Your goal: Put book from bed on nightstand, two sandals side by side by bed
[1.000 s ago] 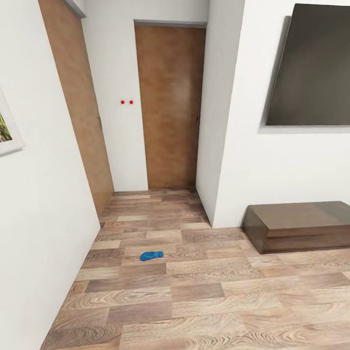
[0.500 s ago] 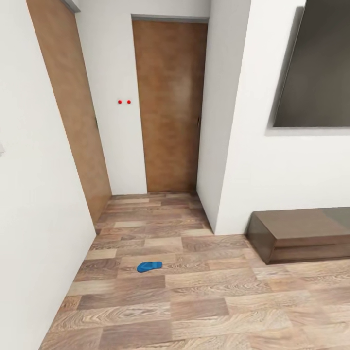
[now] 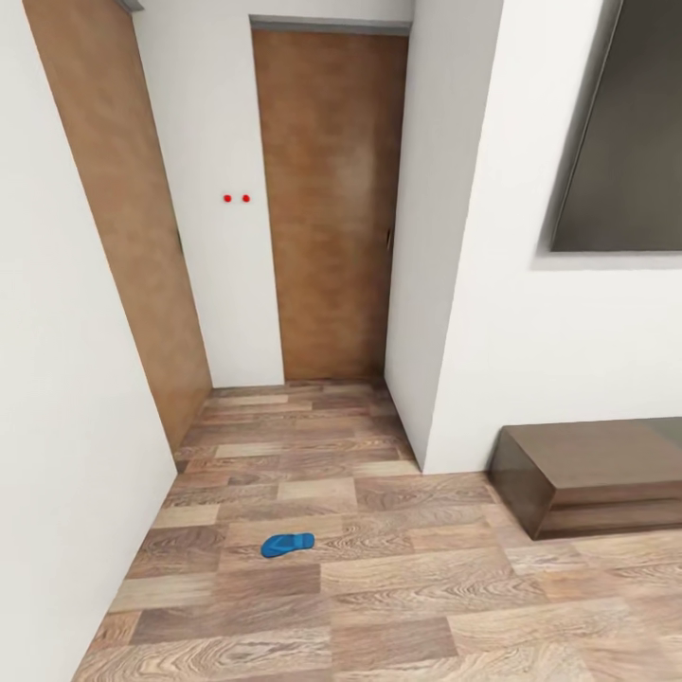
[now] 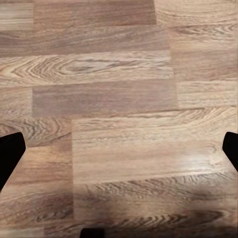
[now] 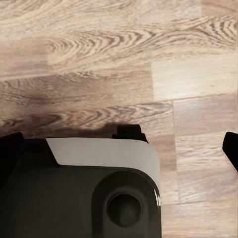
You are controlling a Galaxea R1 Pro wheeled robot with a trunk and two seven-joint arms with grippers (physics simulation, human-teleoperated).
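One blue sandal (image 3: 287, 544) lies flat on the wood-plank floor (image 3: 398, 606), alone, at the mouth of a short passage, nearer the white wall (image 3: 66, 455) on the left of the head view than the low cabinet on the right. It touches nothing but the floor.

The passage runs back to a closed light wooden door (image 3: 330, 208). A second wooden door panel (image 3: 123, 237) stands along the left side of the passage. Two small red dots (image 3: 236, 198) sit on the white strip of wall between the two doors.

On the right, a white wall corner (image 3: 445, 284) juts out; a dark flat panel (image 3: 625, 133) hangs on the wall face beyond it. Below that, a low dark brown cabinet (image 3: 592, 474) stands on the floor against the wall, well apart from the sandal.

Left wrist view: left gripper (image 4: 119, 153) points at bare floor planks; its two dark fingertips (image 4: 10, 153) sit at opposite edges of the frame, spread wide, nothing between them.

Right wrist view: right gripper (image 5: 119, 148), fingertips (image 5: 230, 146) likewise far apart at the frame edges, holding nothing. Under it, a dark, rounded part of the robot's body with a pale grey band (image 5: 104, 156) over floor planks.
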